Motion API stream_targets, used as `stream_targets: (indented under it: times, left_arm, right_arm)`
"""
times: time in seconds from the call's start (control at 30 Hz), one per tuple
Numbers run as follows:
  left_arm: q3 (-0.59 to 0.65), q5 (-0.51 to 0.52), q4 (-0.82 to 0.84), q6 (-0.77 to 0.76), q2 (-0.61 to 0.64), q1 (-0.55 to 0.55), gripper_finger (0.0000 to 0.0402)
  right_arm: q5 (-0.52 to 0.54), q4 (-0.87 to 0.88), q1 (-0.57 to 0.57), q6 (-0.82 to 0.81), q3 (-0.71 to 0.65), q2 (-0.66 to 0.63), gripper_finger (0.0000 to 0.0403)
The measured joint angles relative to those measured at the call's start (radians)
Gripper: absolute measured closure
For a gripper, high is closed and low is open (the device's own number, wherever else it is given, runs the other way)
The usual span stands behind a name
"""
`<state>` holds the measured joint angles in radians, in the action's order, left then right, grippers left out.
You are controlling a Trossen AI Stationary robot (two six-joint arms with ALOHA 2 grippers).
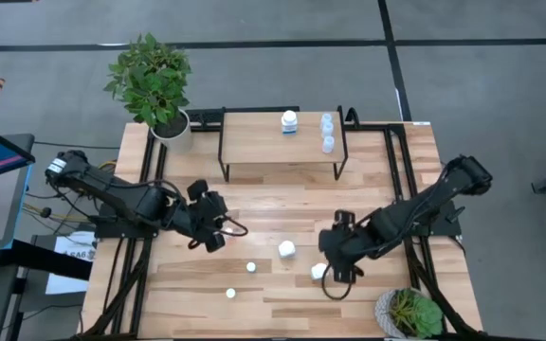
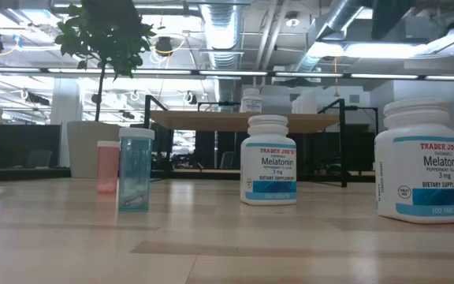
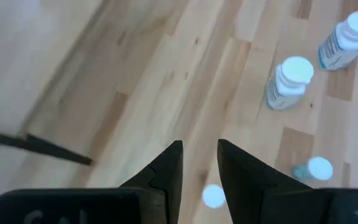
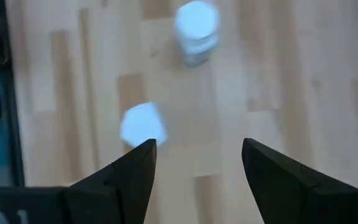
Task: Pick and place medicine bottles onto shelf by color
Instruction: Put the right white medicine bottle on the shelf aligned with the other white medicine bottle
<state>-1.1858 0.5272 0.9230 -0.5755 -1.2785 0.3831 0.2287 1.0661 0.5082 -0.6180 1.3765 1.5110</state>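
Shelf (image 1: 254,128) at the desk's (image 1: 254,303) far side already carries one white bottle (image 1: 289,120) and, apart from it, a file of pale blue bottles (image 1: 327,131), apparently grouped by colour. Five bottles stand loose on the desk: two chunky white (image 1: 286,249) (image 1: 318,272), three small (image 1: 251,267) (image 1: 230,294). Right gripper (image 1: 335,258) hangs beside the nearer white one, jaws wide and empty, judged ready to grasp. Left gripper (image 1: 213,220) waits mid-desk, jaws narrow, holding nothing.
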Motion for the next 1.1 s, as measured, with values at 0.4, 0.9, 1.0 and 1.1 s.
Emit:
stream_targets:
  times: [0.4, 0.9, 1.0, 1.1]
  left_arm:
    - [0.029, -0.233, -0.119, 0.122, 0.000, 0.005, 0.0279]
    - [0.029, -0.144, -0.247, 0.272, 0.000, -0.043, 0.0159]
    - [0.029, -0.144, -0.287, 0.214, 0.000, -0.056, 0.0157]
    - [0.029, -0.150, -0.329, 0.149, 0.000, -0.059, 0.0157]
  right_arm:
    - [-0.227, -0.072, 0.028, 0.037, 0.000, 0.134, 0.0143]
    - [-0.260, -0.048, 0.016, -0.083, 0.000, -0.038, 0.0143]
    - [-0.260, -0.054, 0.014, -0.113, 0.000, -0.062, 0.0143]
    - [-0.260, -0.059, 0.008, -0.114, 0.000, -0.080, 0.0143]
